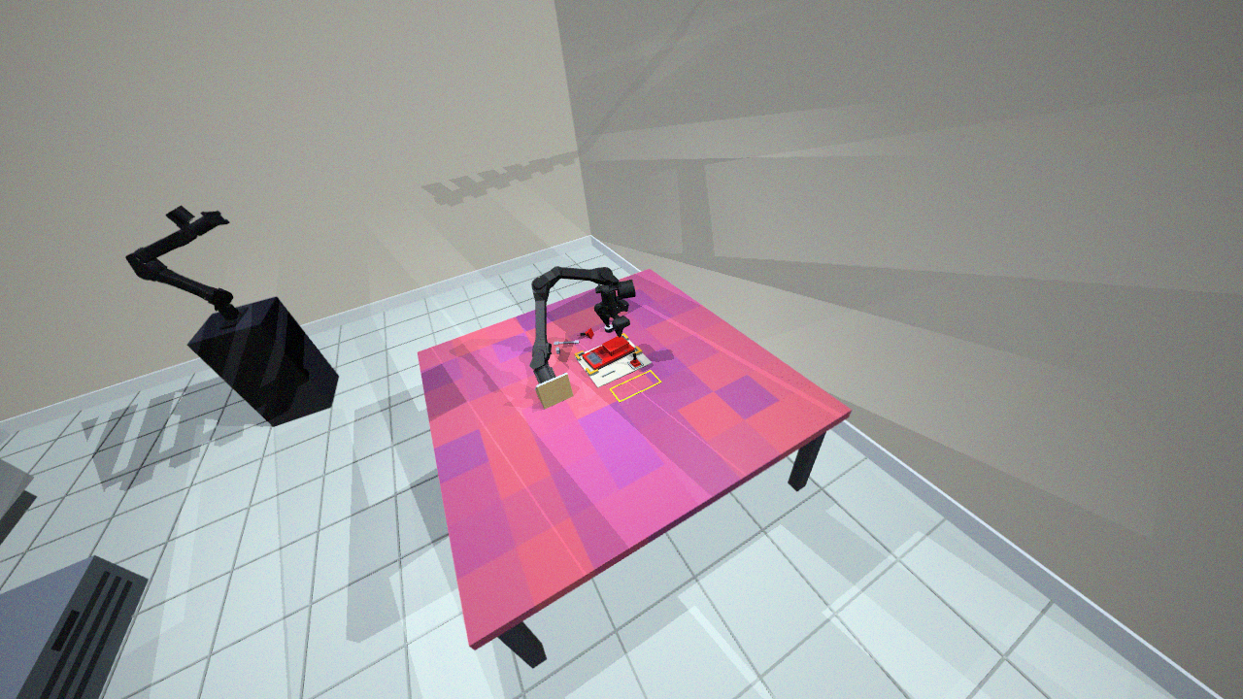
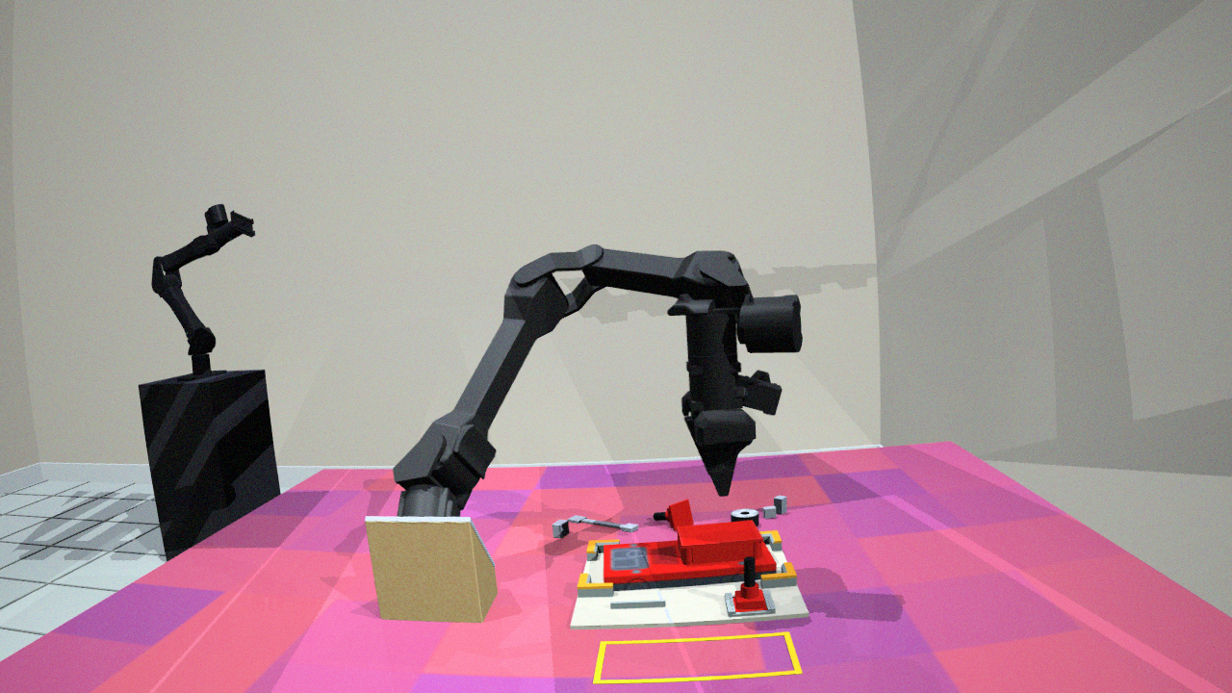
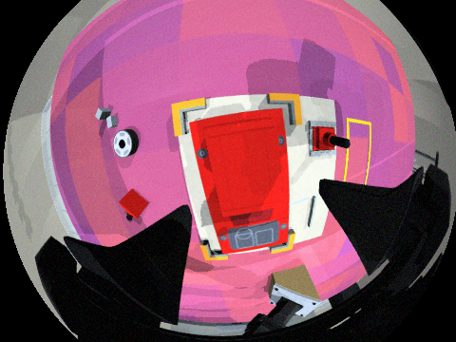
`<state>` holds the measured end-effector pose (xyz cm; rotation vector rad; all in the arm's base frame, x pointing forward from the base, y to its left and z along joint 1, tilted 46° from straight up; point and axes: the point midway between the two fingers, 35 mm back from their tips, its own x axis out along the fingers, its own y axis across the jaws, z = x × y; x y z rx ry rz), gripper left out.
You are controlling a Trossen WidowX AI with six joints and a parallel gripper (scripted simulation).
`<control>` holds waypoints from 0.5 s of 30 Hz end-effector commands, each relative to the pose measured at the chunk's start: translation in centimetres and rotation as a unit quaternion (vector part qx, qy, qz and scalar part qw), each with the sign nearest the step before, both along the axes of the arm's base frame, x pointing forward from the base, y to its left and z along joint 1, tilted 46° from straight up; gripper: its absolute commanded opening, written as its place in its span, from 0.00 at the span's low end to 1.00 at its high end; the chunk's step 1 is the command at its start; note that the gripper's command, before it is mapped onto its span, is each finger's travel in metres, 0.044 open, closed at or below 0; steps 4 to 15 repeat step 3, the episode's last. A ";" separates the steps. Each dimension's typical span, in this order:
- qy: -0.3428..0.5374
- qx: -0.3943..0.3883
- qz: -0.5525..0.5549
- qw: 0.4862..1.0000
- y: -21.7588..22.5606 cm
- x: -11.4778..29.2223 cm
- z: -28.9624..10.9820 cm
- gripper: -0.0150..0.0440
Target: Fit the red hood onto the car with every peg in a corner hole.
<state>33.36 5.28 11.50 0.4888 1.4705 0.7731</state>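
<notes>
Claw [image 2: 722,489] is held spread wide, nothing gripped, above the hood [image 2: 719,544]. Hood is seated on the chassis [image 2: 628,560] in the jig [image 2: 689,607]; appears flat, pegs hardly visible.

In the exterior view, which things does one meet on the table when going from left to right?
Tan block → wrench → red car with hood → small grey cubes. The open gripper hangs above the car's right part.
</notes>
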 end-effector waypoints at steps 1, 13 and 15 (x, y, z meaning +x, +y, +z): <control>-0.001 -0.003 0.003 1.000 -0.1 0.0 -0.1 1.00; -0.001 -0.003 0.003 1.000 -0.1 0.0 -0.1 1.00; -0.001 -0.003 0.003 1.000 -0.1 0.0 -0.1 1.00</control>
